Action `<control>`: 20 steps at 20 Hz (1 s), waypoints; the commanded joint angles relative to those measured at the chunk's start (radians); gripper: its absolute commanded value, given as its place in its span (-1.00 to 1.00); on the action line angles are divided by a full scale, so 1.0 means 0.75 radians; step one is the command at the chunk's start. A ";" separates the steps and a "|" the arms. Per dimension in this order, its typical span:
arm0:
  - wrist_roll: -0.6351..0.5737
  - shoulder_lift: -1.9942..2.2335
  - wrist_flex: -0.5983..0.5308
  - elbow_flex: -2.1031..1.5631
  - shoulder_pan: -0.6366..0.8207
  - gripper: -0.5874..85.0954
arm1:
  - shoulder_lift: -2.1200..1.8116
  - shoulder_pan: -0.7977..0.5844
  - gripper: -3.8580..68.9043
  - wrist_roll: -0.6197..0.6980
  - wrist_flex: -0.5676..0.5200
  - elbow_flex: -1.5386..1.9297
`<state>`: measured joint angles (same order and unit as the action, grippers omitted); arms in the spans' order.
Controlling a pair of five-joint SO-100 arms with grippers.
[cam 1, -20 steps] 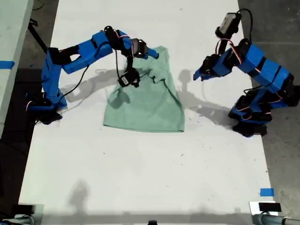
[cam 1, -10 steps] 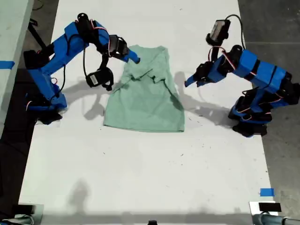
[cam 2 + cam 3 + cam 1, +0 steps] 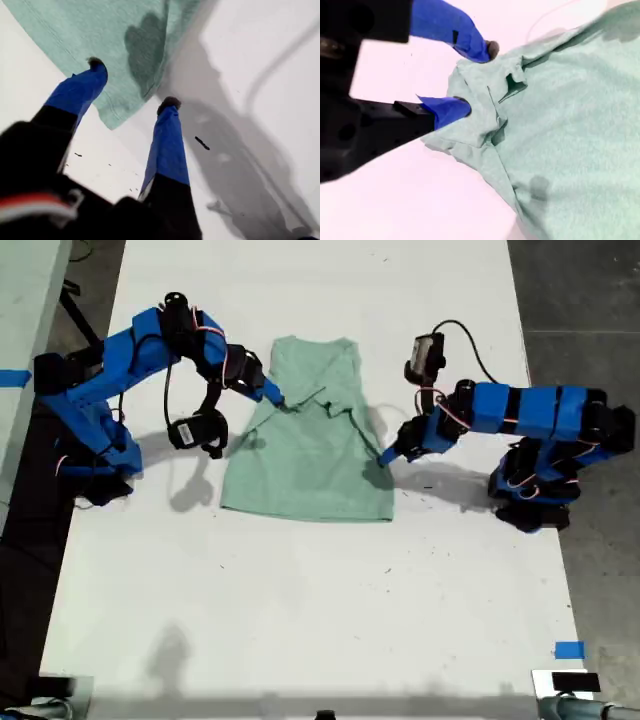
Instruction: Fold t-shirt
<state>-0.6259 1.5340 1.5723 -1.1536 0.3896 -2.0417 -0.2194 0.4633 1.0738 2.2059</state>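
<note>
Lying in the upper middle of the exterior view, on the white bench (image 3: 300,620), the t-shirt (image 3: 310,455) is showing as a panel that widens from the collar end to the hem: both sleeves appear tucked in already, with a rumpled ridge of cloth crossing near the collar end. The lengthwise folds look done; the crosswise fold, hem toward collar, is judged still outstanding, and the wrinkles need smoothing.

My first end effector (image 3: 132,82) is sitting at the shirt's edge toward the exterior view's right, jaws spread wide, one tip over the cloth and one over bare bench, straddling a corner of fabric without pinching it.

My second end effector (image 3: 477,80) is reaching in at the exterior view's left, near the collar end, jaws moderately apart above a bunched fold, tips not touching the cloth.
</note>
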 commanded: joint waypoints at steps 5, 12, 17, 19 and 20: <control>0.012 0.078 -0.027 0.010 -0.010 -0.59 | 0.143 0.129 -0.17 -0.082 -0.268 0.102; 0.012 0.072 -0.020 -0.002 -0.006 -0.60 | 0.329 0.153 -0.71 -0.121 -0.423 0.131; 0.012 0.080 -0.018 -0.004 -0.002 -0.60 | 0.344 0.170 -0.92 -0.100 -0.311 0.016; 0.012 0.078 -0.020 -0.004 -0.002 -0.60 | 0.284 0.178 -0.93 -0.082 -0.205 -0.059; 0.012 0.078 -0.020 -0.004 -0.004 -0.61 | 0.252 0.178 -0.93 -0.082 -0.143 -0.102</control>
<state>-0.6243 1.5340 1.5677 -1.1628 0.3896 -1.7794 -0.1012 0.3881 0.8943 2.2181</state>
